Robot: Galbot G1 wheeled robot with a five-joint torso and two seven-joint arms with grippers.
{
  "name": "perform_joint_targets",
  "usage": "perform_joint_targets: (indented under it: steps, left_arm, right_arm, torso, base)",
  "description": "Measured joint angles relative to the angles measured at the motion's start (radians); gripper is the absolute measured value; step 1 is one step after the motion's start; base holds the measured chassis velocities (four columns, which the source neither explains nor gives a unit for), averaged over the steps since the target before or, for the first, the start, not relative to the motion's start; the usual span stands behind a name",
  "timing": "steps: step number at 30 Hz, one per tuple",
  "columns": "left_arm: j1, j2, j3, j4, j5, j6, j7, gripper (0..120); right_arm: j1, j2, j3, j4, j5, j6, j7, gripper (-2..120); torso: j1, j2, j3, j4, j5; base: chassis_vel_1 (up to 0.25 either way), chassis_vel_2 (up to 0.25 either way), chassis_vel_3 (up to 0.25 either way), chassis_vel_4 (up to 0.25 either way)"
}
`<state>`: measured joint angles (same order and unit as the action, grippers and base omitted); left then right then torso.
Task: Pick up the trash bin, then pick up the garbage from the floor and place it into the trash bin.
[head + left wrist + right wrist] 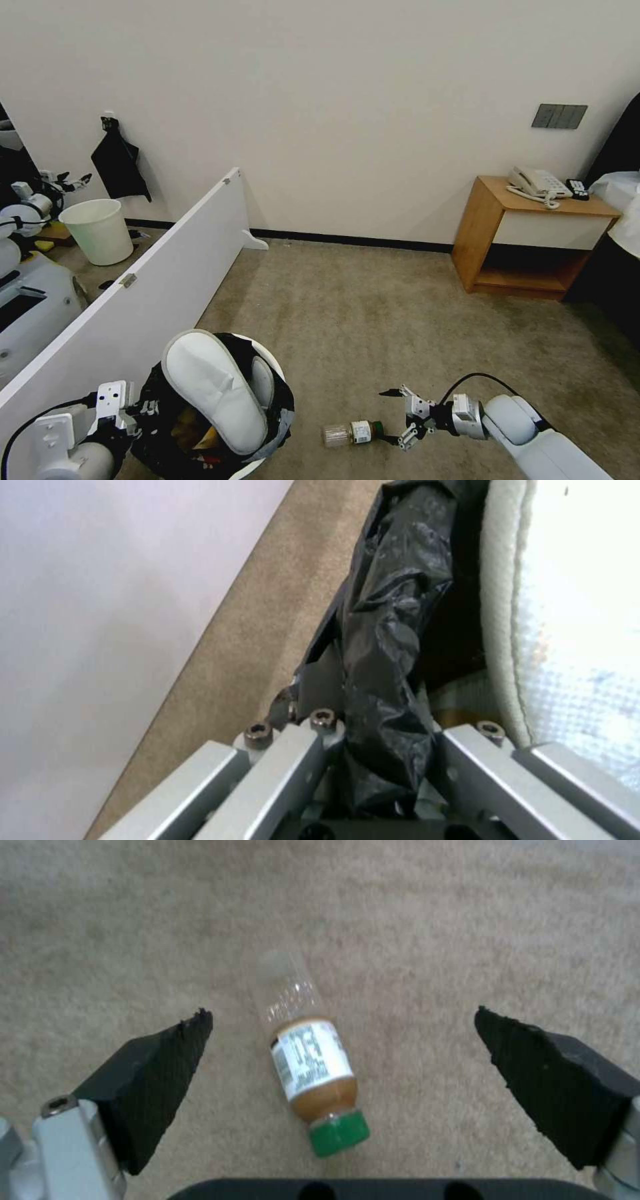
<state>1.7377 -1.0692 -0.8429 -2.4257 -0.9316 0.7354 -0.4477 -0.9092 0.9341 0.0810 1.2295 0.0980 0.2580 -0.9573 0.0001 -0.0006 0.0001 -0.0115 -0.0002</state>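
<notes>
A: The right gripper (399, 419) is down low over the carpet (373, 313), and its two black fingers (157, 1072) are spread wide apart with nothing in them.

B: What is it going for?

A: The bottle (351, 433). It lies on its side on the carpet, just in front of the open fingers, with its green cap (339, 1134) pointing back at the gripper.

B: Is it hard to pick up?

A: I don't think so. It looks small and mostly empty, with some brown stuff near the cap end, so it should be light. But it is round and smooth, so it could roll or slip.

B: Where should it grab?

A: Across the middle, on the paper label (311, 1059). That part looks less slippery than the clear end. A soft squeeze should do, since thin plastic can dent.

B: And the other arm?

A: The left gripper (137, 408) is closed on the black bag (387, 645) at the rim of the trash bin (270, 363), holding the bin at the robot's left side. A white slipper (213, 387) sticks up out of the bin.

B: Is the bin close to the bottle?

A: Yes, the bottle is near it, just to its right.
</notes>
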Motion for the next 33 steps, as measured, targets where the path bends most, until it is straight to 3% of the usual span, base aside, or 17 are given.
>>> perform_joint_targets:
  steps: [6,12,20,33]
  left_arm:
    - [-0.001,0.002,0.000,0.002,-0.001,0.000,0.000,2]
    - [-0.003,0.003,0.001,0.008,-0.001,0.000,0.001,2]
    - [-0.006,0.004,0.001,0.015,0.000,0.000,0.002,2]
    - [-0.010,0.004,0.003,0.017,0.002,0.000,0.003,2]
  right_arm:
    - [0.032,0.023,-0.015,-0.063,-0.024,0.005,-0.005,100]
    - [0.129,0.115,-0.033,-0.228,-0.080,0.031,-0.021,100]
    - [0.211,0.215,-0.040,-0.342,-0.122,0.046,-0.035,100]
    - [0.238,0.284,-0.074,-0.393,-0.130,0.043,-0.039,100]
  torso:
    - [0.000,0.000,0.000,0.0002,0.0000]
    - [0.000,0.000,0.000,0.0002,0.0000]
    - [0.000,0.000,0.000,0.0002,-0.0001]
    - [0.000,0.000,0.000,0.0003,-0.0001]
  base:
    - [0.000,0.000,0.000,0.000]
    - [0.000,0.000,0.000,0.000]
    - [0.000,0.000,0.000,0.000]
    - [0.000,0.000,0.000,0.000]
